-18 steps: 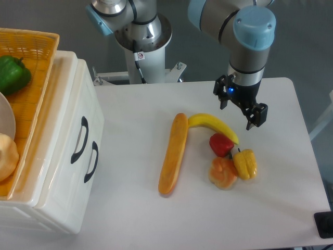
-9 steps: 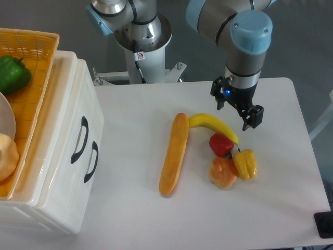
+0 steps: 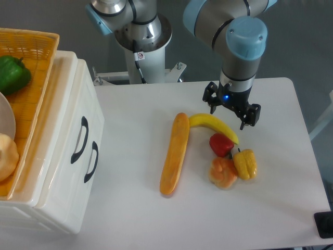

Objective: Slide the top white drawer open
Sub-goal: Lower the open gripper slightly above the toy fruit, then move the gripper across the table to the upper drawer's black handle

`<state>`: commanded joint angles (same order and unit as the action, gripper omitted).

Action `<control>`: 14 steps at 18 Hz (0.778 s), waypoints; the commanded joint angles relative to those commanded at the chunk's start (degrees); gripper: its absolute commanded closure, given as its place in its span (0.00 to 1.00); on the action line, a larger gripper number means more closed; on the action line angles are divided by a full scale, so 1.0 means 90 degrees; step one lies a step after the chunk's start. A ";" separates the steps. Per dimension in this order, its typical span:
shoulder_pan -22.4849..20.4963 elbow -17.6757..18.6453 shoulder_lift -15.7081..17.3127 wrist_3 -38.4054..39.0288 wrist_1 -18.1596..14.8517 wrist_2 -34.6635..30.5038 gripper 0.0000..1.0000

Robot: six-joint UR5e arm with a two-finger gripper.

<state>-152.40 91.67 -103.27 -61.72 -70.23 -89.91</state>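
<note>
Drawer: top drawer shut, at 9 o'clock, handle untouched.
Gripper: gripper at 2 o'clock above banana, fingers wide, empty.
Progress: nothing done; approach, grasp, pull all remain.

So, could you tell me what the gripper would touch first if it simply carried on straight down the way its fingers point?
Most likely the banana: the open gripper hangs over its upper end. Height is hard to judge from this view, so it might just miss and meet the table beside it.
</note>
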 joint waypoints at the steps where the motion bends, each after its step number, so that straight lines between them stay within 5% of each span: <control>1: 0.0058 -0.0010 -0.0020 0.0322 0.0010 -0.0019 0.00; 14: 0.1327 -0.0341 -0.0225 0.3175 0.0020 0.0000 0.00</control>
<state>-140.46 88.60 -105.29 -33.15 -70.05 -89.91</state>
